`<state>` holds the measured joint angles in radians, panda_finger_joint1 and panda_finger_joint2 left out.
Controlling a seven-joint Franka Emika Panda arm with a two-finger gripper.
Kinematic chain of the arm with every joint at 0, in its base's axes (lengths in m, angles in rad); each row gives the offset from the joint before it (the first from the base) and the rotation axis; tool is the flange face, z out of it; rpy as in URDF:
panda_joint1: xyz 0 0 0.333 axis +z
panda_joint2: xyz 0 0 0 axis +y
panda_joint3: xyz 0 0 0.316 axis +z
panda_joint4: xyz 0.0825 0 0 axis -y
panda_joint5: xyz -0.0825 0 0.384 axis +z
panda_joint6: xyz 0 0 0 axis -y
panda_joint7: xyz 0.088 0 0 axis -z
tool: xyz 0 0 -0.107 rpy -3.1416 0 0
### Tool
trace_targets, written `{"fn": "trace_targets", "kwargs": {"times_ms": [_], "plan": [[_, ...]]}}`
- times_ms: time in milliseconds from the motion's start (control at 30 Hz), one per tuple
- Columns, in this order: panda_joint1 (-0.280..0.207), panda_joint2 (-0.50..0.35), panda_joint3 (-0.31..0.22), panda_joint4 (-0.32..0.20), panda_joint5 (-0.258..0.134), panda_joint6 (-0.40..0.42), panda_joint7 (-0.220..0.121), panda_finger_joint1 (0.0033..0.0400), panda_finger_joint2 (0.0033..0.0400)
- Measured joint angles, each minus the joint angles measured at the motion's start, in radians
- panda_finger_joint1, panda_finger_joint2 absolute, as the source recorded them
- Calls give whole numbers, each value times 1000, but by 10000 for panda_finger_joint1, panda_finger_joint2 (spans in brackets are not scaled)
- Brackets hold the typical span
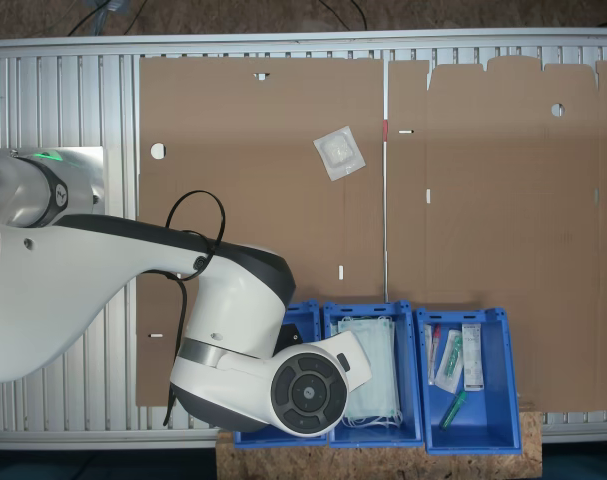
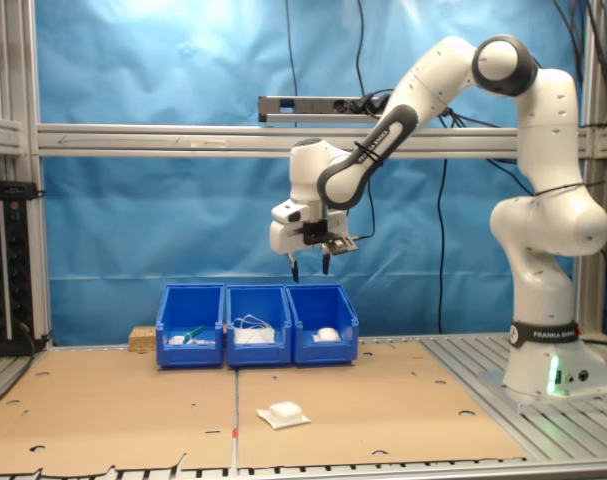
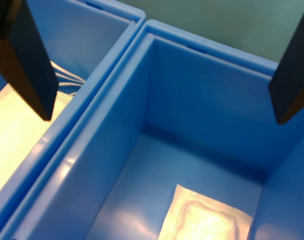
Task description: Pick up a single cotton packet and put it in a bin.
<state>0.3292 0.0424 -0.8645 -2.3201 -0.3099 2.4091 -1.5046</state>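
Observation:
My gripper (image 2: 311,265) hangs open above the blue bin (image 2: 323,322) at the second exterior view's right end of the row of three. In the wrist view its two dark fingers (image 3: 29,65) stand wide apart with nothing between them, the gripper (image 3: 164,120) over the bin's (image 3: 192,95) inside. One cotton packet (image 3: 204,217) lies flat on that bin's floor, and its white shape (image 2: 327,334) shows in the second exterior view too. Another cotton packet (image 1: 340,153) (image 2: 284,413) lies on the cardboard, well away from the bins. My arm covers most of this bin (image 1: 301,318) in the first exterior view.
The middle bin (image 1: 373,320) (image 2: 258,322) holds pale green masks (image 3: 16,135). The third bin (image 1: 468,435) (image 2: 191,322) holds thin wrapped packets and a green item. A cardboard sheet (image 1: 253,200) covers the table, and a blue backdrop (image 2: 133,220) stands behind the bins.

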Motion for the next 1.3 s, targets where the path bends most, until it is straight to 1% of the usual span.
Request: {"fn": "trace_targets", "kwargs": {"times_ms": [167,267,467,500,600,733,967,1067,1167,1233,1267,1300], "plan": [[6,-9,4,0,1,-6,6,400,400],[14,-20,11,0,2,-15,17,400,400],[45,-48,33,-2,5,-26,35,400,400],[59,-58,42,-4,10,-28,42,400,400],[82,-70,57,-14,25,-29,53,400,400],[114,-79,78,-35,55,-28,65,400,400],[170,-82,115,-101,93,11,87,400,400],[194,-81,128,-134,104,39,104,400,400],[216,-80,140,-164,114,65,130,400,400],[232,-76,148,-178,120,81,149,400,400],[247,-69,156,-187,123,94,172,400,400],[254,-64,160,-189,125,101,183,400,400]]}}
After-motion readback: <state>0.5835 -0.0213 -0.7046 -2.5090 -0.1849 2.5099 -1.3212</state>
